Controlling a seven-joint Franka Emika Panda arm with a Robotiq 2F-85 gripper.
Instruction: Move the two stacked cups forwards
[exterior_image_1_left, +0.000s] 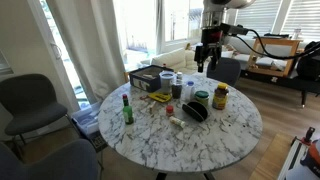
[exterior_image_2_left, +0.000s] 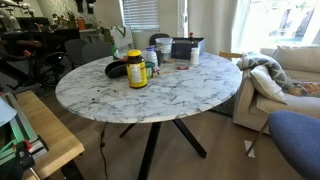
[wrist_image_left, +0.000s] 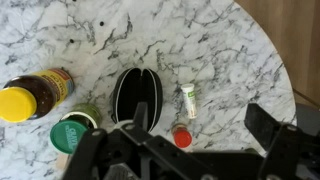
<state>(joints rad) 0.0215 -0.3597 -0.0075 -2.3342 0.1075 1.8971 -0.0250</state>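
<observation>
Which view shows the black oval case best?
Wrist view: the black oval case lies near centre, large, seen from above with its middle seam visible. In both exterior views it is only a small dark shape on the marble table. Where the yellow-lidded jar stands beside it, the jar seems to overlap its edge.

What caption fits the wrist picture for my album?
The claw above a marble table holding a yellow-lidded jar, a green-lidded jar and a black case.
</observation>
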